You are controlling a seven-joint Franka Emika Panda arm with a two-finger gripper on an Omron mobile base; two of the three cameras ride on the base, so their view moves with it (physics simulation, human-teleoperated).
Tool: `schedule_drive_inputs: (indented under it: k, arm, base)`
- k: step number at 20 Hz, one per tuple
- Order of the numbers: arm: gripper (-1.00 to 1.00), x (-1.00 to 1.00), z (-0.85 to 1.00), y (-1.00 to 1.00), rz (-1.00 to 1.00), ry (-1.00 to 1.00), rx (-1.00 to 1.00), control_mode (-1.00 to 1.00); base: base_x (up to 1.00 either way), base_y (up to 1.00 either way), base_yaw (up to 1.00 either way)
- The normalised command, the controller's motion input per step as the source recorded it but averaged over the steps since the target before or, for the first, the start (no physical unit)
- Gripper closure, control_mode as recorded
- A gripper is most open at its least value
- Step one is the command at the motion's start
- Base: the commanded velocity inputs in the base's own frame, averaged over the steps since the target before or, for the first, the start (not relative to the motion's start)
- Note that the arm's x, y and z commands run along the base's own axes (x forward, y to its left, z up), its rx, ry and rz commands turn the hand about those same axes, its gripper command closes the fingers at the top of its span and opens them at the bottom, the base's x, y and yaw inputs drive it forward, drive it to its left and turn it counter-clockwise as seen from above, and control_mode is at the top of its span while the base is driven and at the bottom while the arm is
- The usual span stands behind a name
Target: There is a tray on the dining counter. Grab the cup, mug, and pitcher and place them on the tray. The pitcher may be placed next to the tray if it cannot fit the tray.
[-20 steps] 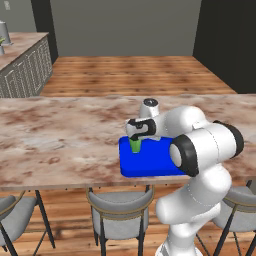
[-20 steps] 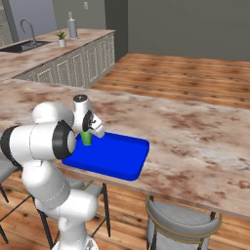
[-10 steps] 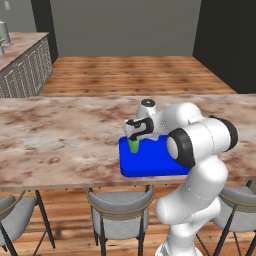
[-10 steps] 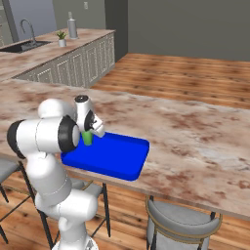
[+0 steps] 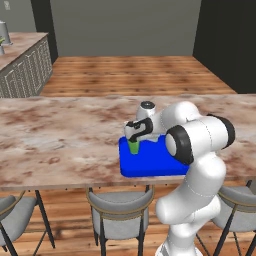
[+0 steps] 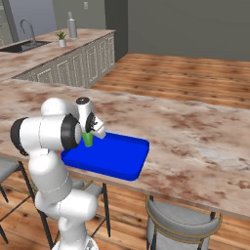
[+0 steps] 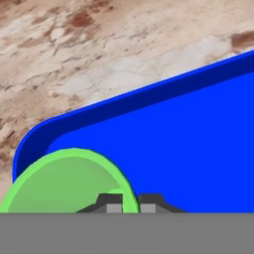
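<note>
Cup [image 5: 133, 146] pinched at its rim by the gripper [image 5: 134, 140], jaws pressed nearly together; it hangs off to one side of them, over the tray [image 5: 152, 161] corner. Best lowered flat, then released gently.

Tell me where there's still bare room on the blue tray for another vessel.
The tray is bare from the cup across to its far short rim and along the stool-side edge. It is crowded only at the corner where the gripper is shut on the cup, away from the arm's base.
</note>
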Motion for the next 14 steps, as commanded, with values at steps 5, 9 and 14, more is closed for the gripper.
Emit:
schedule_drive_inputs:
  k: [5, 9, 14]
  arm:
    - [1.00, 0.00, -0.08, 0.01, 0.00, 0.00, 0.00, -1.00]
    - [-1.00, 0.00, 0.00, 0.00, 0.00, 0.00, 0.00, -1.00]
    - [-1.00, 0.00, 0.00, 0.00, 0.00, 0.00, 0.00, -1.00]
  base:
    - [0.00, 0.00, 0.00]
    - [0.00, 0.00, 0.00]
    - [0.00, 0.00, 0.00]
